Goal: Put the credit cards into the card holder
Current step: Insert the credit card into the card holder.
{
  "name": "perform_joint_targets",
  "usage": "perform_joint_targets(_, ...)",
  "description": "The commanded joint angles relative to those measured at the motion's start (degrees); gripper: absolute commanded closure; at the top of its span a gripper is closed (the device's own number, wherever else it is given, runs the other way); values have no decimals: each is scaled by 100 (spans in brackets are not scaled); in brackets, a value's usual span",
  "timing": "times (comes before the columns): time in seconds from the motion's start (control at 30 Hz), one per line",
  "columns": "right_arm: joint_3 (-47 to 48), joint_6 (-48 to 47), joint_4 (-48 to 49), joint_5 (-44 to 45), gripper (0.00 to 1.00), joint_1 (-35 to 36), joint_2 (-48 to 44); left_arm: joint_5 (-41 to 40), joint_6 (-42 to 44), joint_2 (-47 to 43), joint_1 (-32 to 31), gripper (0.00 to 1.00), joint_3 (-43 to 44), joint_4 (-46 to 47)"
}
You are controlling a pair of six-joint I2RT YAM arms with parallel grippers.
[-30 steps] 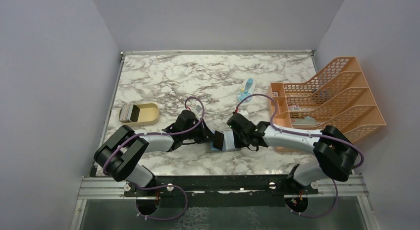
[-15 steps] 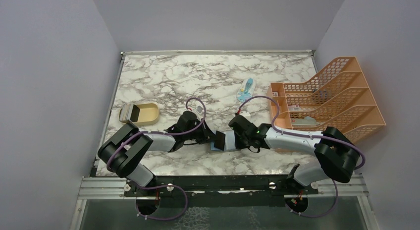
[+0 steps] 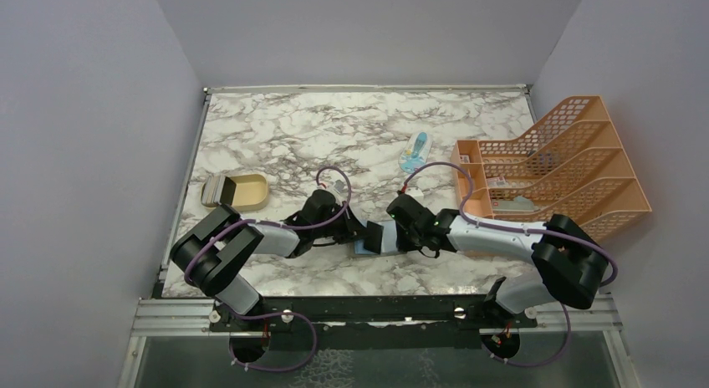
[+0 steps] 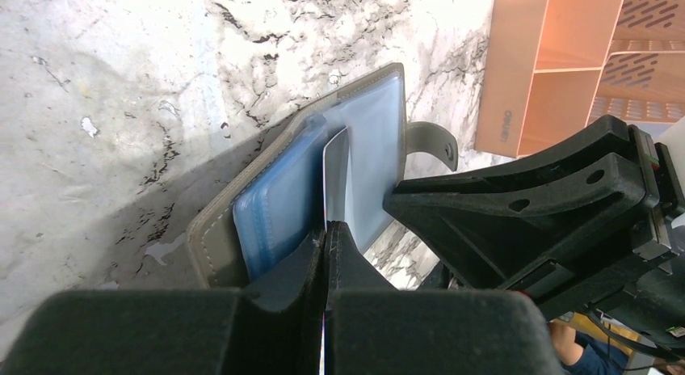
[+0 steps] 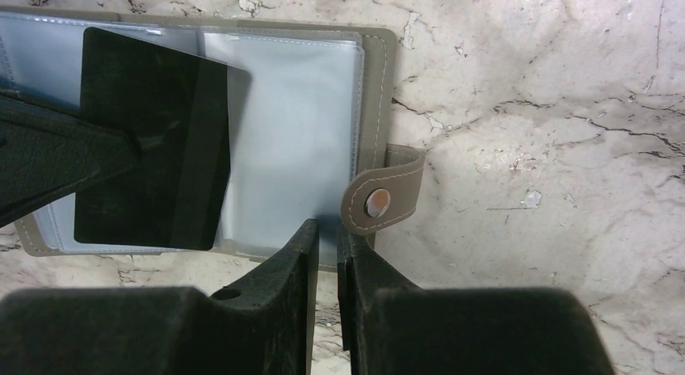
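Credit card (image 5: 153, 141) tilted into open card holder (image 5: 283, 132)
Left gripper (image 4: 325, 229) pinches it, free edge toward right gripper (image 5: 327, 233), which is clamped on the holder's edge.

Right wrist: card holder (image 5: 291, 141) runs off frame left; credit card (image 5: 149, 141) is a dark slab, I can't read any print. Left wrist: card is edge-on, lower end buried in the left gripper (image 4: 325, 229). Top view: arms (image 3: 489, 233) cover only the ends of the holder.
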Motion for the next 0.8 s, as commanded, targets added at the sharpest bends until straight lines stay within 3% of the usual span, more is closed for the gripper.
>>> perform_joint_targets(0.0, -145, 180, 172, -375, 85, -11, -9, -540, 123, 43, -61, 100, -135, -11)
perform_joint_targets(0.77, 110, 190, -308, -269, 85, -11, -302, -871, -140, -66, -280, 100, -171, 63)
